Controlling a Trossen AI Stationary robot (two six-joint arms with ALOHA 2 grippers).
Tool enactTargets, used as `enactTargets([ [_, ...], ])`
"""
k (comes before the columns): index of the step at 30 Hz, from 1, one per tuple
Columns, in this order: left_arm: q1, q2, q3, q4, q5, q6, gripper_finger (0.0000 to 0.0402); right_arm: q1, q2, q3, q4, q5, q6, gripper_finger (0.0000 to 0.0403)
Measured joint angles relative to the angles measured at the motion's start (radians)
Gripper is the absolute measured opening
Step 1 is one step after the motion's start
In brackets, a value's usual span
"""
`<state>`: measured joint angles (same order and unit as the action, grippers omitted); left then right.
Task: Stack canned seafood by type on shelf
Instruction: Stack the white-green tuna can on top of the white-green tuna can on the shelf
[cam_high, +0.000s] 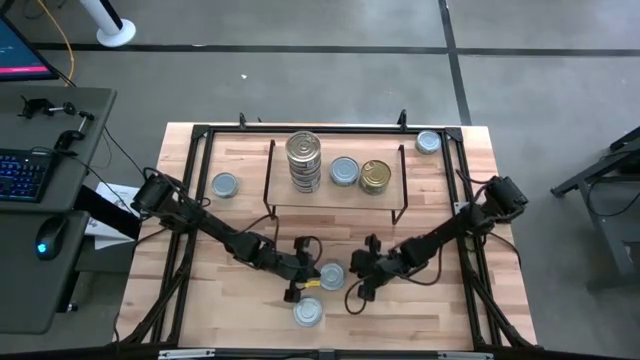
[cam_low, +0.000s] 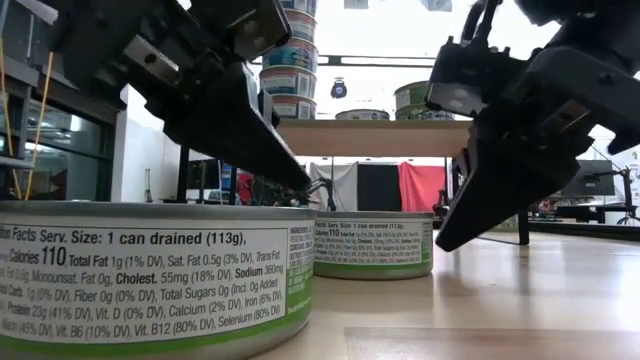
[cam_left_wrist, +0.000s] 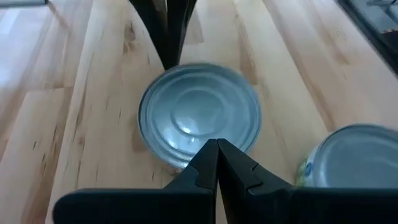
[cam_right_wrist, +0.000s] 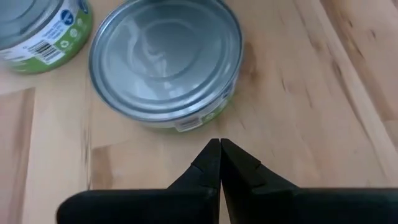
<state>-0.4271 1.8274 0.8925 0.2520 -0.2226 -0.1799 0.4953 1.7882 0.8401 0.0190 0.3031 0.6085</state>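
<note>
We look down on a wooden bench (cam_high: 200, 300) where both arms reach in toward the near edge, meeting just short of its middle. The left gripper (cam_high: 300, 283) has its fingers pressed together, holding nothing, beside a silver can (cam_high: 331, 276); in its wrist view the fingertips meet just over that can's rim. The right gripper (cam_high: 360, 287) comes in from the other side, likewise pinched shut and empty, its tips resting on bare wood just beside the same can (the two grippers flank it, leaving little room between them). A second green-labelled can (cam_high: 309, 313) sits closer to the near edge, apart from both grippers.

The shelf (cam_high: 335, 200) stands toward the far edge, centred. On it we see a tall stack of cans (cam_high: 304, 161) at its left part, a single pale can (cam_high: 344, 171) in the middle and a gold can (cam_high: 376, 177) to the right, the last two just beside each other. Off the shelf, one can (cam_high: 226, 185) lies near the left edge and another (cam_high: 428, 142) in the far right corner. Open wood remains along the near left and near right corners.
</note>
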Motion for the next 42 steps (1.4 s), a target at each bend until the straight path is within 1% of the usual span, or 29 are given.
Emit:
enactTargets([
  [6, 0.002, 0.04, 0.0, 0.014, 0.002, 0.001, 0.0, -0.005, 0.0, 0.0, 0.006, 0.0, -0.007, 0.0],
  [9, 0.001, 0.044, 0.0, 0.028, -0.027, -0.008, 0.0, -0.005, 0.0, 0.0, 0.006, -0.001, -0.007, 0.0],
  [15, 0.005, 0.044, 0.0, 0.035, -0.033, 0.017, 0.0, -0.005, 0.0, 0.0, 0.028, -0.006, -0.007, 0.0],
  [22, 0.004, 0.04, 0.002, -0.045, -0.031, 0.017, 0.0, 0.0, 0.0, 0.0, 0.122, -0.008, -0.043, 0.0],
  [24, -0.002, 0.04, -0.004, -0.045, -0.031, 0.017, 0.0, 0.007, 0.0, 0.005, 0.125, -0.008, -0.044, 0.0],
  [37, -0.01, 0.044, -0.027, -0.02, -0.052, 0.016, 0.0, 0.029, 0.0, 0.091, 0.133, 0.002, -0.121, 0.0],
  [42, -0.01, 0.048, -0.03, -0.029, -0.052, 0.009, 0.0, 0.025, 0.0, 0.117, 0.12, 0.011, -0.181, 0.0],
])
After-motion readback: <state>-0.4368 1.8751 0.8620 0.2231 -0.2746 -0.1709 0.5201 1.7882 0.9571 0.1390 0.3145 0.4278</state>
